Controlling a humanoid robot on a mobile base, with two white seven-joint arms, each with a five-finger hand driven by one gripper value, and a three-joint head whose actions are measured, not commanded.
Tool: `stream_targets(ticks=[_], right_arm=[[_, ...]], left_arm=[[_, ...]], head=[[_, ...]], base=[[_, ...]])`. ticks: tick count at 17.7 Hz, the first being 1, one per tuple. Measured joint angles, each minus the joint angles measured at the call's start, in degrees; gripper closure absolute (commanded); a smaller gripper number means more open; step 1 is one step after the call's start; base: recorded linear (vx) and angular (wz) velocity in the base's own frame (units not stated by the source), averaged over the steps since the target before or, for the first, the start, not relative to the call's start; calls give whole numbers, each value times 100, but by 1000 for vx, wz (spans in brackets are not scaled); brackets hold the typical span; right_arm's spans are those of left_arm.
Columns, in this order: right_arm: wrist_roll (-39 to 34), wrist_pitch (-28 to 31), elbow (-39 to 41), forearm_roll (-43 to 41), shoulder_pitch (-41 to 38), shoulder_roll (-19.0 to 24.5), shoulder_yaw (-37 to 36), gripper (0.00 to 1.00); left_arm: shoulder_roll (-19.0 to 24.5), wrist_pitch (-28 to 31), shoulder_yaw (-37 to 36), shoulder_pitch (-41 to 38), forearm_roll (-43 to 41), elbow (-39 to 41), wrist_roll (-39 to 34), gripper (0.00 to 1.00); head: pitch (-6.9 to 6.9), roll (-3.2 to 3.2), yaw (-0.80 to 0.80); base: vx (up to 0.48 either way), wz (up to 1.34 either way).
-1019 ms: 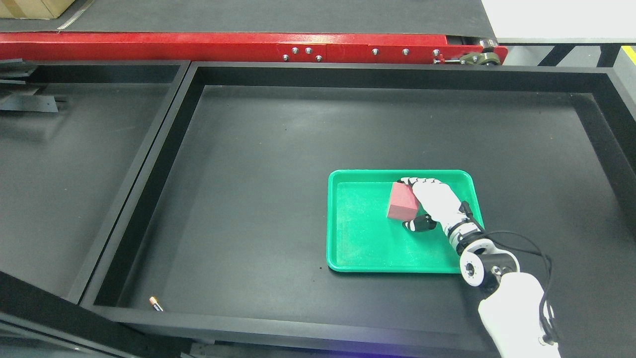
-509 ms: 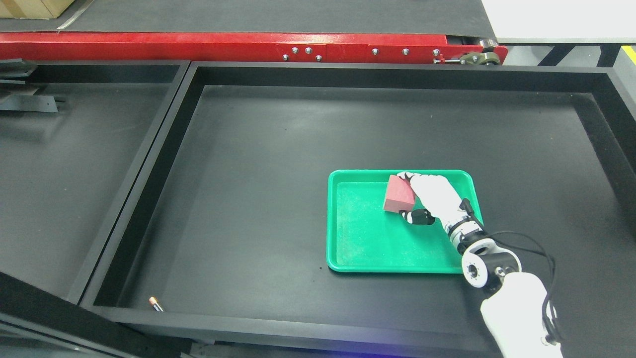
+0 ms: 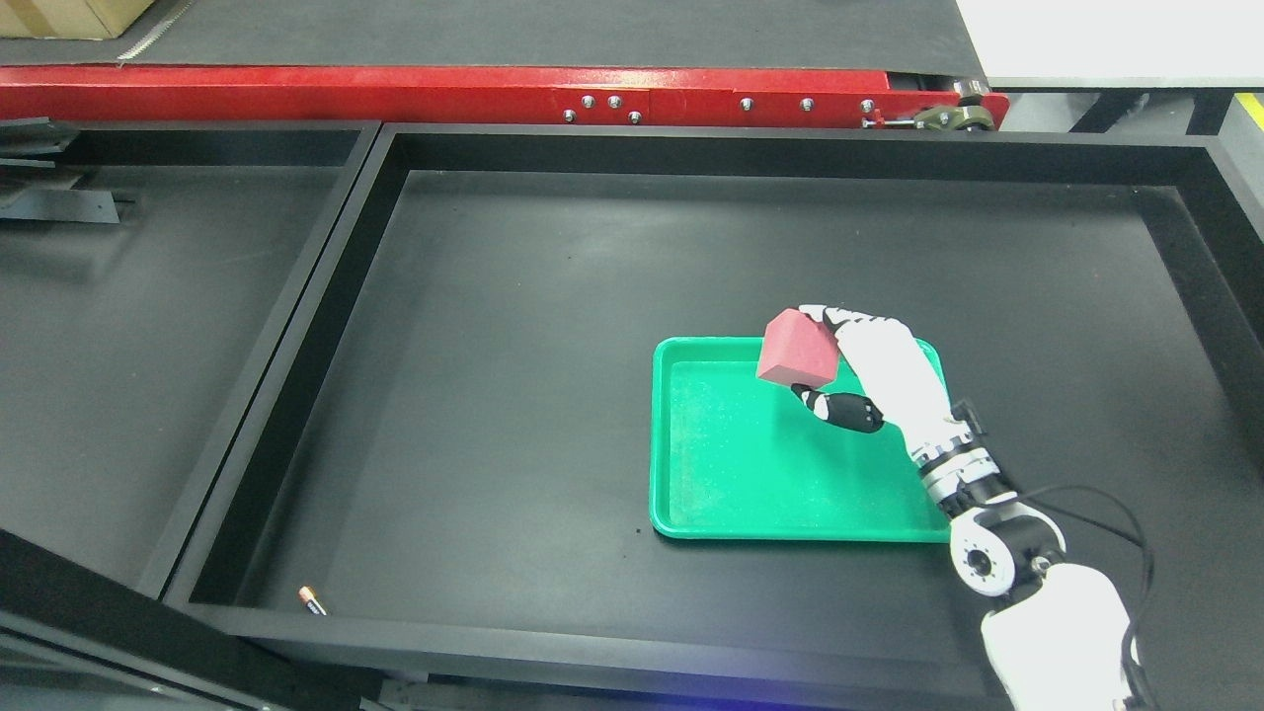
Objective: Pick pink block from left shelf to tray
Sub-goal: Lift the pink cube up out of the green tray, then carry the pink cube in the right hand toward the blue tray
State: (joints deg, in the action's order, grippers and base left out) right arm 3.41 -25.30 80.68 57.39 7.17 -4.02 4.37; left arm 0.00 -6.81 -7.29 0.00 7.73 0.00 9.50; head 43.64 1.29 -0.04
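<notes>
The pink block (image 3: 797,350) is held in the right hand (image 3: 869,370), the fingers closed over its far side and the dark thumb pressed in from beneath, so that it is pinched rather than cradled. The block is carried tilted above the far rim of the green tray (image 3: 711,474), clear of the tray floor; it cannot be told exactly how high. Such a grip is judged to keep a lower face free for setting down. The block has just been lifted out of the tray. A small battery (image 3: 311,600) lies well away from the tray, by the near wall of the shelf (image 3: 474,296). The left hand is not seen.
</notes>
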Motion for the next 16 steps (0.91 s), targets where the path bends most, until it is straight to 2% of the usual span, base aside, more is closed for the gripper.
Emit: stream_targets(ticks=[2, 7, 16], right_arm=[[363, -220, 124, -56, -120, 3, -88, 96], [986, -333, 343, -122, -374, 18, -215, 96], [1111, -359, 602, -164, -658, 37, -349, 96]], left_arm=[[0, 0, 0, 0, 0, 0, 0, 0], [0, 0, 0, 0, 0, 0, 0, 0], [0, 0, 0, 1, 0, 0, 0, 0]], head=[[0, 0, 0], [0, 0, 0], [0, 0, 0]], base=[[-39, 56], [-85, 122], [-98, 224]])
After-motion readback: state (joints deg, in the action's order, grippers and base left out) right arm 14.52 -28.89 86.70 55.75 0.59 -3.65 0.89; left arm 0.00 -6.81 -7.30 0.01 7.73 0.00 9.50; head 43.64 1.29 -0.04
